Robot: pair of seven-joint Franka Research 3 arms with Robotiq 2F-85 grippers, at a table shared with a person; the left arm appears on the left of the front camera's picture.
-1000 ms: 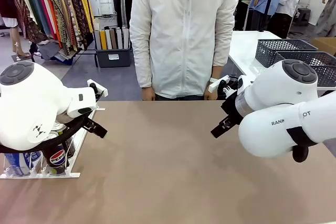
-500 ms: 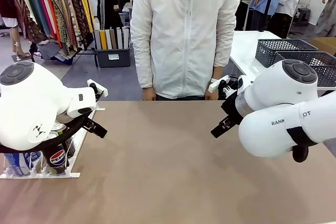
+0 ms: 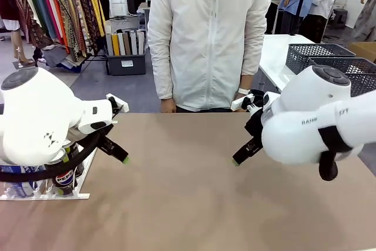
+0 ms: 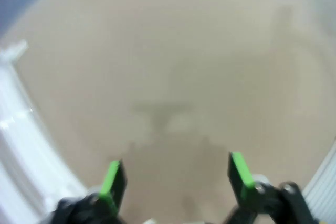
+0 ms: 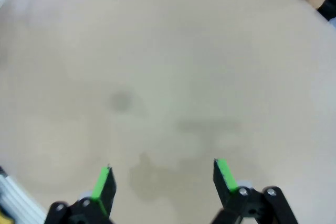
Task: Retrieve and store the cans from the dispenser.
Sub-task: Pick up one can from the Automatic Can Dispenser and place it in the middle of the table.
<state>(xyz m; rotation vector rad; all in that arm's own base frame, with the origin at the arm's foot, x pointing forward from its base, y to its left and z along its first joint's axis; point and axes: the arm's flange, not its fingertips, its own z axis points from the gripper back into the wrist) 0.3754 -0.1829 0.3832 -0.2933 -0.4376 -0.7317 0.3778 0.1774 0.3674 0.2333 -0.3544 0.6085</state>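
The white wire dispenser (image 3: 44,196) lies at the table's left edge, largely hidden behind my left arm. In its near end stands a black Pepsi can (image 3: 64,178), with a blue and white can (image 3: 16,189) to its left. My left gripper (image 3: 121,157) hangs just right of the dispenser, low over the bare tabletop. In the left wrist view that gripper (image 4: 176,178) is open with nothing between its green pads (image 4: 112,178). My right gripper (image 3: 237,159) hovers over the table's right half, and in its own view it (image 5: 164,180) is open and empty too.
A person in a white jacket (image 3: 207,33) stands at the far edge, hands (image 3: 244,96) close to the table. Dark grey lattice baskets (image 3: 320,57) sit on a white table at the back right. A corner of white rails (image 5: 13,203) shows beyond my right fingers.
Both grippers have tipped down towards the tabletop, so their green fingertips now show in the front view. The cans and dispenser have not moved.
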